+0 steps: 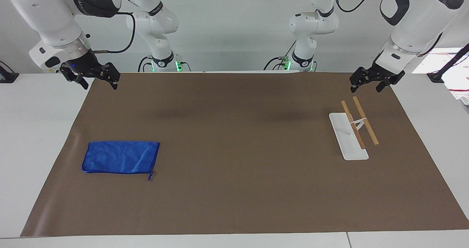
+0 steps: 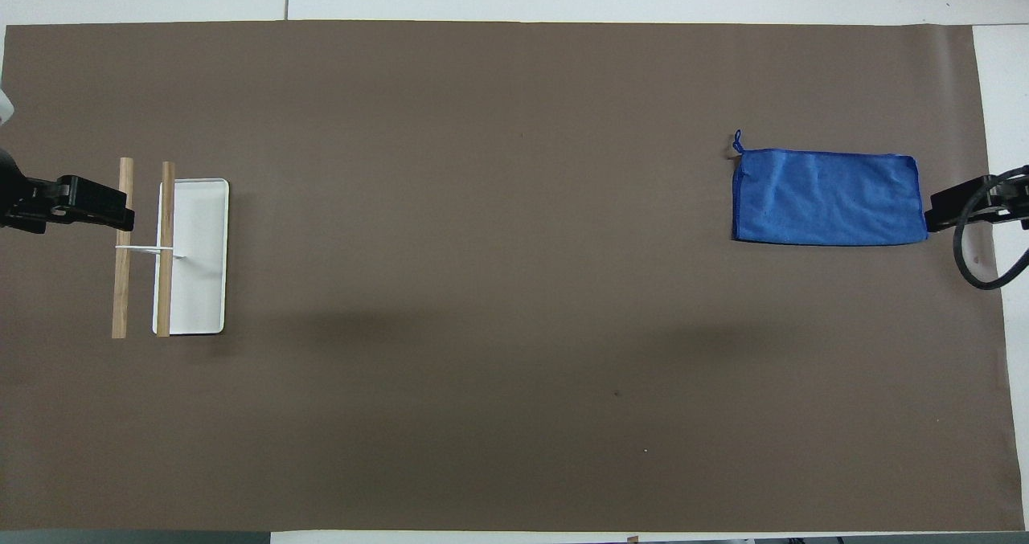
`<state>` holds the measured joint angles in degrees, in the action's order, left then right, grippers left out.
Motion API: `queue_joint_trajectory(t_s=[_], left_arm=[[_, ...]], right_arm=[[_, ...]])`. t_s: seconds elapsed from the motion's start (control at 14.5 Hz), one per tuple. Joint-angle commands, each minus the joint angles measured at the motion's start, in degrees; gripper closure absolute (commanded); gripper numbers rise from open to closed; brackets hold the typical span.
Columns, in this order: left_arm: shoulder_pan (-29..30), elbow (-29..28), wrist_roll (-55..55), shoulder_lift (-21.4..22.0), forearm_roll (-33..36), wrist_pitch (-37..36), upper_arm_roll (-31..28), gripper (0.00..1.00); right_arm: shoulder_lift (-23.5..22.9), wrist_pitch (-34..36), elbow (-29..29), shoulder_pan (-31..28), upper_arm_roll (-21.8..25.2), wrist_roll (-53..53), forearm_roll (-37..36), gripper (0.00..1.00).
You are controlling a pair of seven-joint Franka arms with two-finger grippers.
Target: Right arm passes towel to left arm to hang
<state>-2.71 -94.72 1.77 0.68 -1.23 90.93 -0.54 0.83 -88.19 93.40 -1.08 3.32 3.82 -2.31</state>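
The right hand [image 1: 97, 80] hangs in the air with its fingers spread wide and nothing between them, over the brown mat's [image 1: 234, 174] edge at the right arm's end of the tabletop [image 1: 33, 130]. The left hand [image 1: 370, 82] waits likewise, spread and empty, over the mat's edge at the left arm's end, above the towel rack [image 1: 350, 136] (a white base carrying two wooden rails). The blue towel [image 1: 121, 157] lies flat on the mat toward the right arm's end, its small loop [image 1: 150, 176] at one corner.
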Motion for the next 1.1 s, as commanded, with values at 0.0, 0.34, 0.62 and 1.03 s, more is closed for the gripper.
queue_joint_trajectory(t_s=[0.0,0.34,0.62,1.03], left_arm=[[0.2,-1.3,0.7,1.4,-0.7,-0.2,-0.2,0.0],[0.2,-1.3,0.7,1.4,-0.7,-0.2,-0.2,0.0],[0.2,-1.3,0.7,1.4,-0.7,-0.2,-0.2,0.0],[0.2,-1.3,0.7,1.4,-0.7,-0.2,-0.2,0.0]], right_arm=[[0.7,-0.2,0.7,-0.5,-0.4,-0.9,0.0,0.0],[1.7,-1.4,3.1,-0.3,-0.4,-0.7,0.0,0.0],[-1.1,-15.2,7.7,0.5,-0.4,-1.1,-0.1,0.0],[-11.4,-37.5,17.1,0.6,-0.4,-0.9,-1.0,0.0]])
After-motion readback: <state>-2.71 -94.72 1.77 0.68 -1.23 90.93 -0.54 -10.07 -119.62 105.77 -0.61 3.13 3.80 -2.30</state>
